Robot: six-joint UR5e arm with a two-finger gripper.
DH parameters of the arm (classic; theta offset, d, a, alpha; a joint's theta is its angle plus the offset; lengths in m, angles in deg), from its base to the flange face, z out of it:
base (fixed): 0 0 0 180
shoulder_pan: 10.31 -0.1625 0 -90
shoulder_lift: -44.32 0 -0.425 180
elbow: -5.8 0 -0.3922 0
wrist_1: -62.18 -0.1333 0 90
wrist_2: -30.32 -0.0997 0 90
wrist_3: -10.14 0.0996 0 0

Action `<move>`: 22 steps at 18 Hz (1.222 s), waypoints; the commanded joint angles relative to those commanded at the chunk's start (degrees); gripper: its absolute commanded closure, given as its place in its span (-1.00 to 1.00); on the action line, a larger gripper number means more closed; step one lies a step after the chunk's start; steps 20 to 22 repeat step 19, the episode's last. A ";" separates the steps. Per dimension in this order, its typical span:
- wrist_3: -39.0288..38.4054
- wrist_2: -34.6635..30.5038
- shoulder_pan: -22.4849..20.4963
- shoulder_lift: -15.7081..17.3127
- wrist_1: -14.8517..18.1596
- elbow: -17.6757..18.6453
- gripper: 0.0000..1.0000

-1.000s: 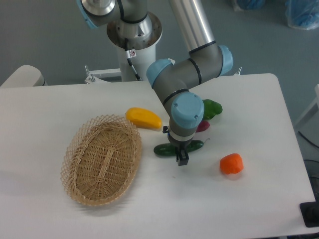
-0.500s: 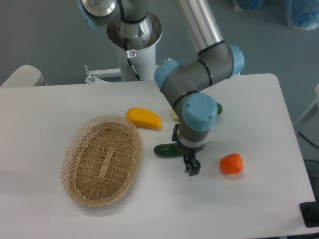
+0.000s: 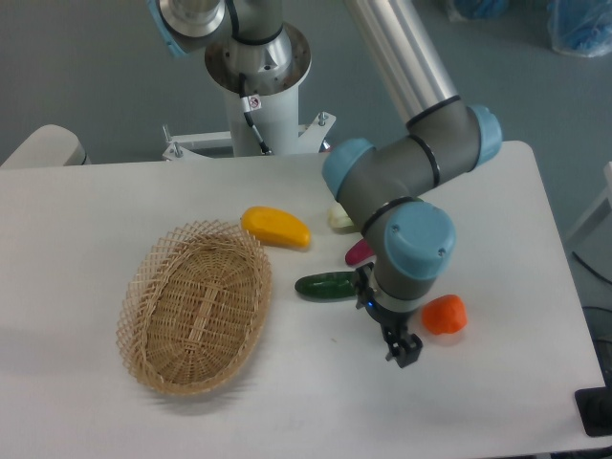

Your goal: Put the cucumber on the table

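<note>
Grey floor (image 3: 86, 67) beyond tabletop

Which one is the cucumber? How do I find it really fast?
Start at the big wicker basket on the white table and look just past its right edge. The cucumber lies flat there, below the yellow fruit and left of the robot's gripper. It is the only long, shiny, dark green thing; its neighbours are yellow, pink and orange.
</note>
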 joint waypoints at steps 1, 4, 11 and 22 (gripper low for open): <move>-0.35 -0.09 -0.18 -0.62 1.49 -1.49 -1.00; -1.23 -0.35 -0.09 -2.29 2.47 -4.05 -1.00; -0.53 -0.70 0.00 -3.61 2.39 -5.90 -1.00; -0.44 -2.89 0.26 -3.61 2.47 -5.81 -1.00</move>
